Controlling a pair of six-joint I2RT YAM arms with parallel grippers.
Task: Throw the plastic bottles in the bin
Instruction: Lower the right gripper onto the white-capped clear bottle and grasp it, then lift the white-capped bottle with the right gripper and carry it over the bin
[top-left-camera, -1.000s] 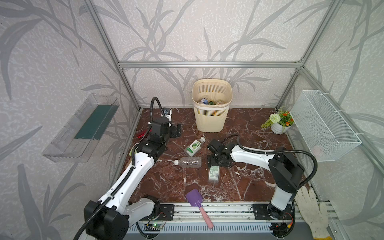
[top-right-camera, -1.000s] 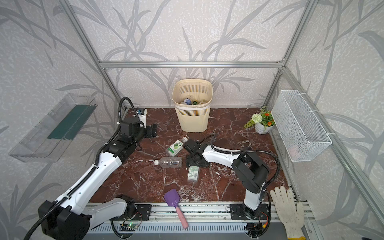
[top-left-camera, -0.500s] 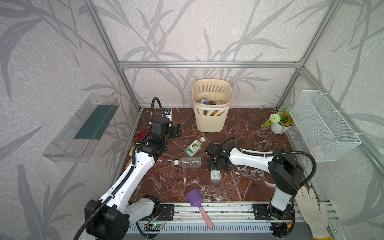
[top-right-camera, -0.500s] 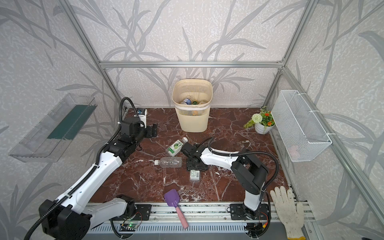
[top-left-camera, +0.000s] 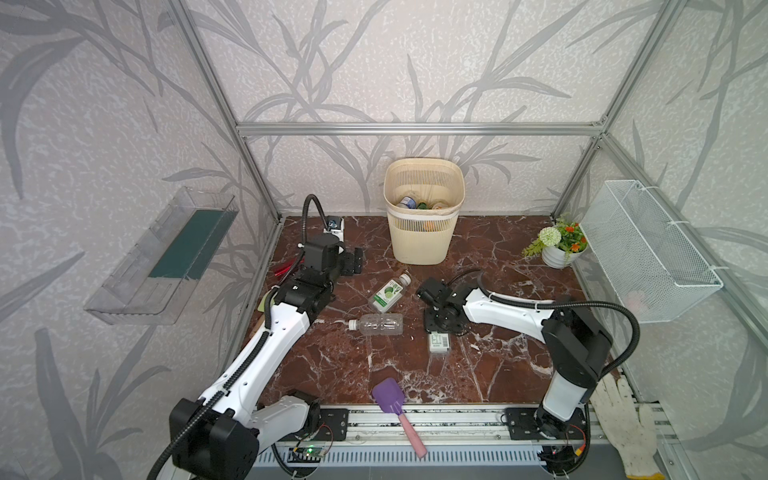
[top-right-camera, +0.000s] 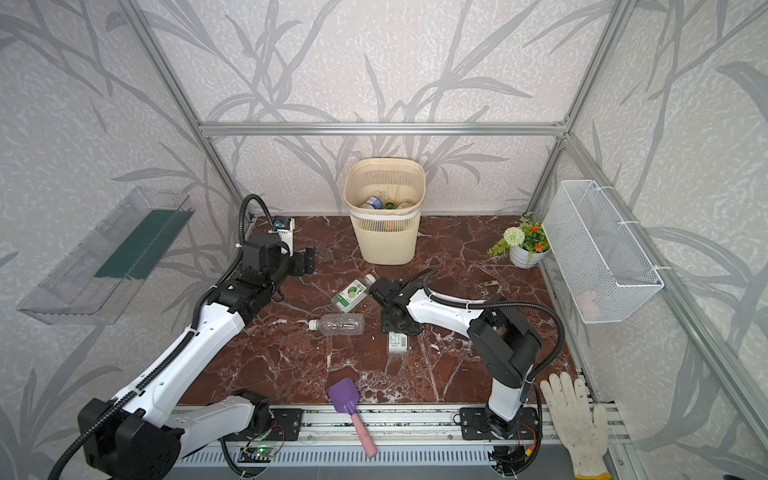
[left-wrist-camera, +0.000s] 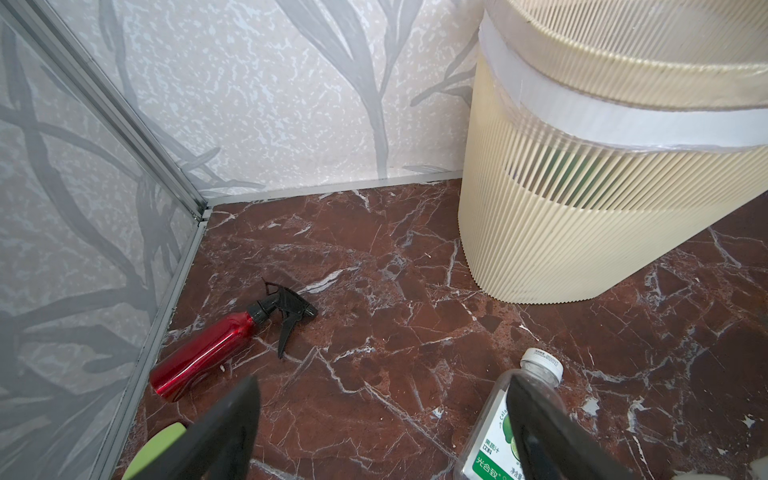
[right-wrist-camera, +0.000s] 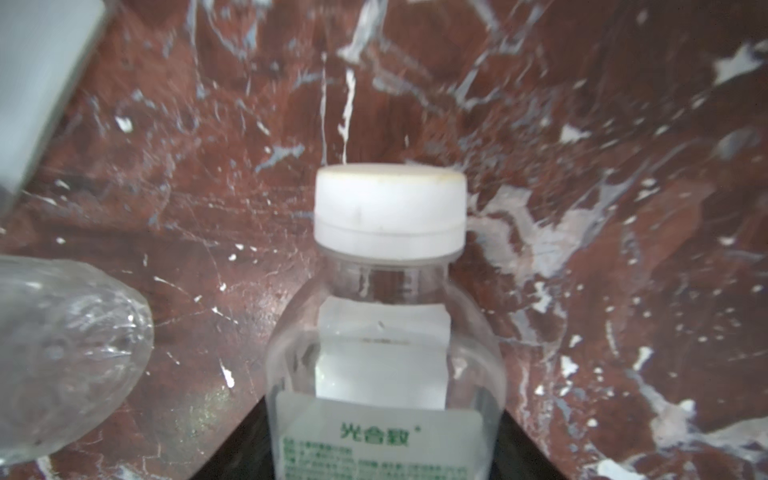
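Plastic bottles lie three to the dark red marble tabletop. Working from the left, the left gripper hangs with its black fingers spread wide and nothing between them, near the green-labelled clear bottle with a white cap; just nearer us lies a bare, crumpled clear bottle, also white-capped. At the back stands the cream-beige slatted plastic bin, tapered and white-banded, already holding several more. Right of centre, the right gripper straddles a white-capped clear bottle with a green-printed white label, lying flat on the marble, the dark fingers pressed to both its sides. We judge the grasp to be the step in hand; next we must lift it cleanly, carry it back over the bin and let go, then return for the other two.
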